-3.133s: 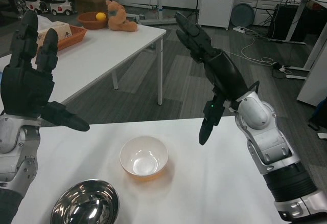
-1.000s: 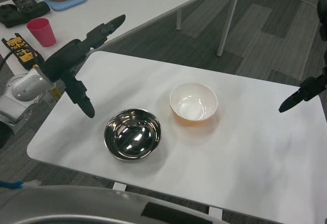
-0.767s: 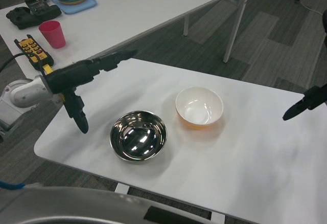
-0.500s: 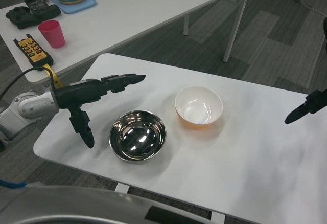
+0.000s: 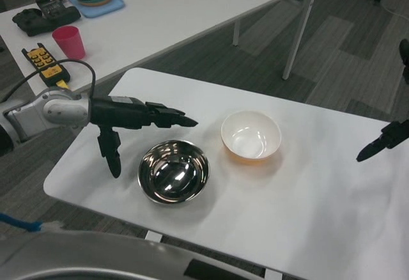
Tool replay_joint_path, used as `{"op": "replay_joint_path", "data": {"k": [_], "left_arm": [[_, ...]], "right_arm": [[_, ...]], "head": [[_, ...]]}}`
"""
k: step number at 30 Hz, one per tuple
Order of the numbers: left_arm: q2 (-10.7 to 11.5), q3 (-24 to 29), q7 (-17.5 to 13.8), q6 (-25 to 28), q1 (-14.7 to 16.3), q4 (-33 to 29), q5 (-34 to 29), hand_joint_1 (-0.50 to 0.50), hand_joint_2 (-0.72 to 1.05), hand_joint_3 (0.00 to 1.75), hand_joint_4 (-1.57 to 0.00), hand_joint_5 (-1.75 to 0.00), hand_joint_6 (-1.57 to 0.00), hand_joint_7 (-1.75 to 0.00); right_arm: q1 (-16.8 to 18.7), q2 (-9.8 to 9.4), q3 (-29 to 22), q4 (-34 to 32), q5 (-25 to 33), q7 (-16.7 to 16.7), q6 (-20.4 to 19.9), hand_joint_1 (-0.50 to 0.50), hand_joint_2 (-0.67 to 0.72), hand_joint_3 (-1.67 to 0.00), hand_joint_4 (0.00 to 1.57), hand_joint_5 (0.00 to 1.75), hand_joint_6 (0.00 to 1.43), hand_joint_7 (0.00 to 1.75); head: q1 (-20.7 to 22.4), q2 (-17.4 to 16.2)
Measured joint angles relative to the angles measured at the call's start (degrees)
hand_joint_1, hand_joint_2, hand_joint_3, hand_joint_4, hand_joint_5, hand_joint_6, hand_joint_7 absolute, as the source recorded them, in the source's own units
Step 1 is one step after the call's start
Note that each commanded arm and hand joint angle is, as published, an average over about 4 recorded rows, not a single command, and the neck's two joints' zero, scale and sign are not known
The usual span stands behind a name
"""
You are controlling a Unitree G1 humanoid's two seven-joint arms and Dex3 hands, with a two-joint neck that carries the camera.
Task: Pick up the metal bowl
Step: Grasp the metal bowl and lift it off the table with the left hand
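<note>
The metal bowl is sitting lower left of centre on the white surface, close to the near edge, with bare surface stretching to its right. Just above and left of it, the left hand is hovering flat, fingers spread and reaching right over the bowl's far rim, thumb hanging down beside the bowl, holding nothing. A white bowl is resting just beyond, apart from the metal one. At the right edge of the frame, only fingertips of the right hand are showing, so its state is unclear. Upper left, a second table is carrying a pink cup and a yellow remote.
</note>
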Motion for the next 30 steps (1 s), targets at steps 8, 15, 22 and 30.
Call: {"op": "replay_joint_path", "data": {"k": [8,15,22,30], "left_arm": [[0.03,2.41,-1.37,0.61,-1.18,-3.01,7.37,-0.48,0.34,0.00,0.00,0.00,0.00,-0.28],[0.00,1.86,-0.34,0.76,-2.64,-5.30,9.99,-0.48,0.34,0.00,0.00,0.00,0.00,-0.28],[-0.46,-4.16,1.25,1.52,-7.62,-7.45,11.97,-0.48,0.34,0.00,-0.02,0.00,0.00,-0.28],[-1.37,-10.46,2.91,1.61,-12.23,-8.69,12.87,-0.48,0.29,0.00,-0.04,0.00,0.00,-0.28]], "right_arm": [[-2.43,-1.07,0.98,2.55,0.24,-0.23,-1.11,-0.42,0.60,0.00,0.00,0.00,0.00,0.00],[-2.55,-1.82,2.57,2.59,1.85,-0.31,-2.09,-0.42,0.60,0.00,0.00,0.00,0.00,0.00],[-2.47,-2.26,2.92,2.70,2.66,-0.31,-2.47,-0.42,0.60,0.00,0.00,0.00,0.00,0.00],[-2.45,-3.21,4.32,2.91,3.51,-0.33,-2.54,-0.42,0.60,0.00,0.00,0.00,0.00,0.00]], "head": [[0.51,1.11],[-1.95,1.57],[-3.45,1.45],[-2.82,0.31]]}}
